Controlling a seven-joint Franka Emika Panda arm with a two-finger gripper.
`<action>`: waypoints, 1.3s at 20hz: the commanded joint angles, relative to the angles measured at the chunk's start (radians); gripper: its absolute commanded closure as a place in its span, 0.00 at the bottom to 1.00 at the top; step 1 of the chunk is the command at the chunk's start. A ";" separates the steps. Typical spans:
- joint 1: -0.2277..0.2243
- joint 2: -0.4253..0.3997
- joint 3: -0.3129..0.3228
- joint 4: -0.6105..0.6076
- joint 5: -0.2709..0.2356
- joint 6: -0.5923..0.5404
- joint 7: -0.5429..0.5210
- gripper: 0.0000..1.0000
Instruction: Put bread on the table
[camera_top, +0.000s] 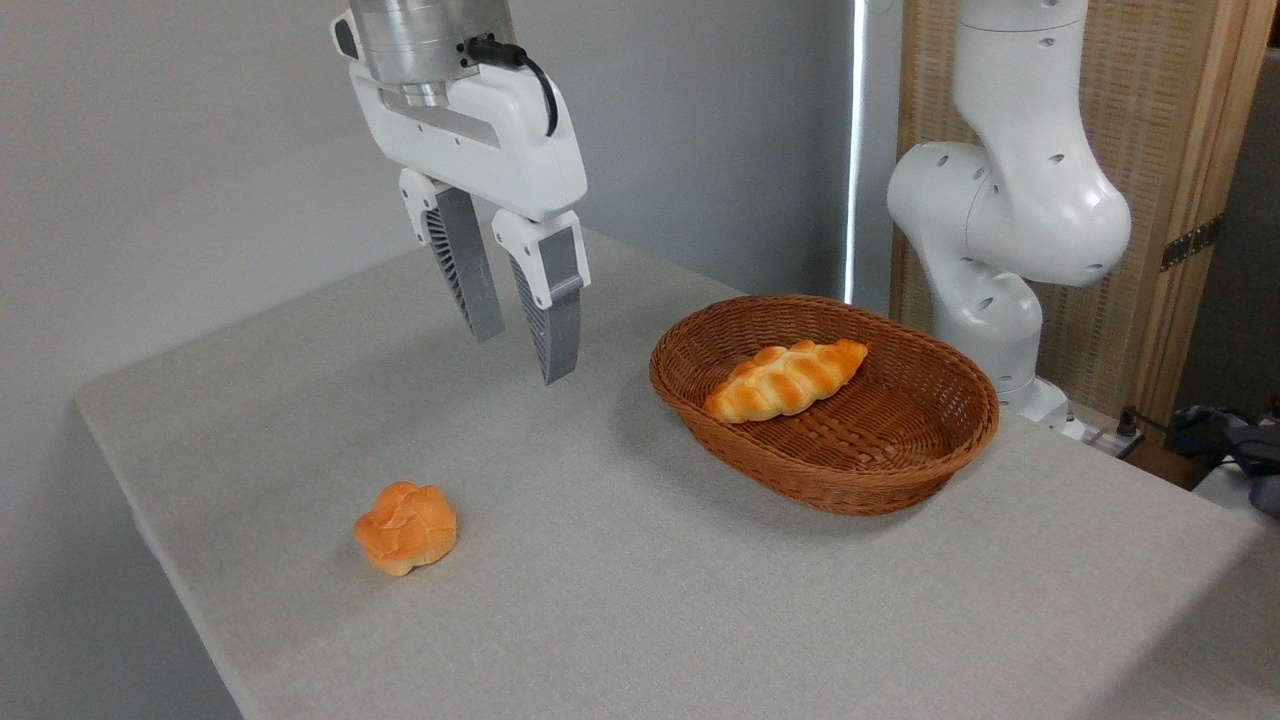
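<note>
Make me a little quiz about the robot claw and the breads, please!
1. Where is the long braided bread lying right now?
2. True or false: the gripper is holding something.
3. Which thing sits nearest the picture's left edge: a) the wicker basket, b) the round roll, c) the braided bread?

Key: 1. Inside the wicker basket, not on the table. 2. False; it hangs open and empty above the table. 3. b.

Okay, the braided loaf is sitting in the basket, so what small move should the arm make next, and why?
Probably swing the pincer to the right, above the bread. It hangs open and empty over the table, left of the basket, and the loaf lies untouched inside.
</note>
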 joint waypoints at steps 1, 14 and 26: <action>0.003 -0.084 0.003 -0.094 -0.019 -0.007 0.029 0.00; -0.044 -0.480 -0.009 -0.640 -0.117 0.062 0.062 0.00; -0.044 -0.505 -0.061 -0.910 -0.103 0.152 0.087 0.00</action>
